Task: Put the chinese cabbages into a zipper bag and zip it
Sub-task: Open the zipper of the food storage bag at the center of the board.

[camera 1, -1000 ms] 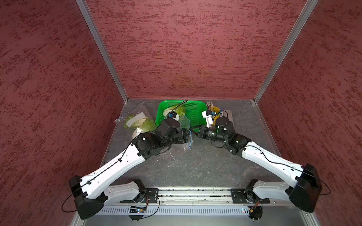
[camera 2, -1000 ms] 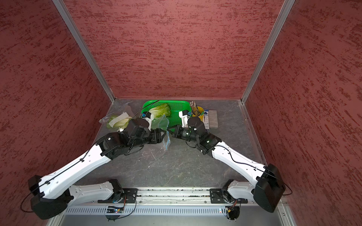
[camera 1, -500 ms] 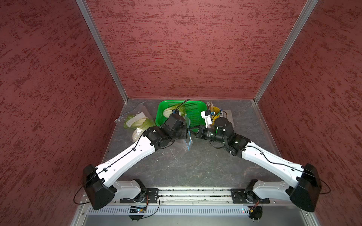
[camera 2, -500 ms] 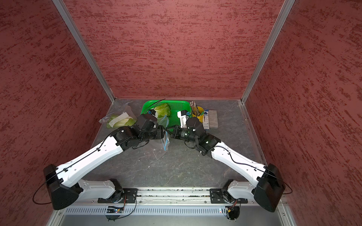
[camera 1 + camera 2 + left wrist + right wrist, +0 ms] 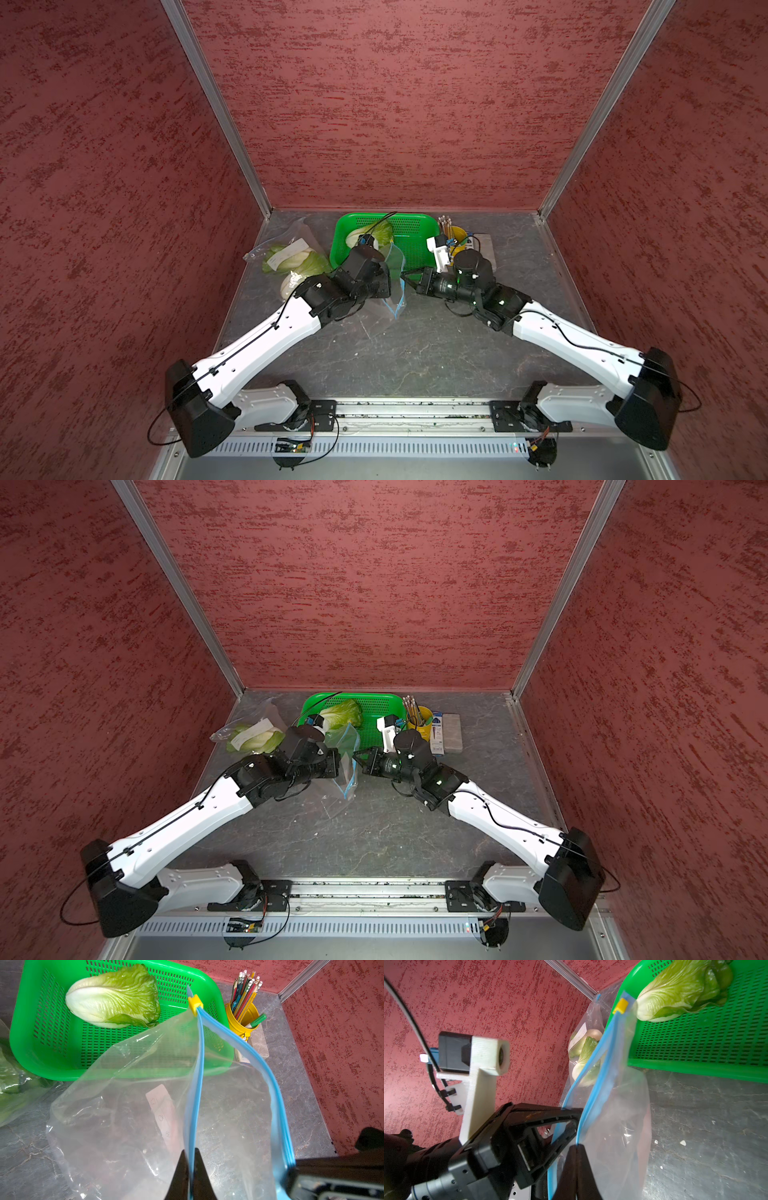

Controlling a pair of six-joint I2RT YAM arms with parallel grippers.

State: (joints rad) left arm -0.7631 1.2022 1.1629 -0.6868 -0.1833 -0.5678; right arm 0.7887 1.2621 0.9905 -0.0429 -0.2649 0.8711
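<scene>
Both hands on the bag: my left hand (image 5: 190, 1157) and right hand (image 5: 576, 1148) are each clenched on one lip of the blue zip strip (image 5: 199, 1076) of an empty zipper bag (image 5: 128, 1118). They hold its top edge up over the middle of the tabletop (image 5: 415, 353), just on the near side of the green basket (image 5: 27, 1049). The bag's lower part appears to rest on the tabletop.

Gripping opposite lips lets me pull the mouth apart. It gapes only narrowly, and the lips meet at the yellow slider (image 5: 195, 1002), which sits at the far end, clear of loading.

One cabbage (image 5: 112, 999) lies untouched in the basket, just beyond the bag. On the far left of the tabletop, other cabbages (image 5: 291, 266) lie inside a second clear bag (image 5: 266, 249).

I judge that the mouth must widen before loading. With both hands occupied, one must let go to fetch a cabbage.
</scene>
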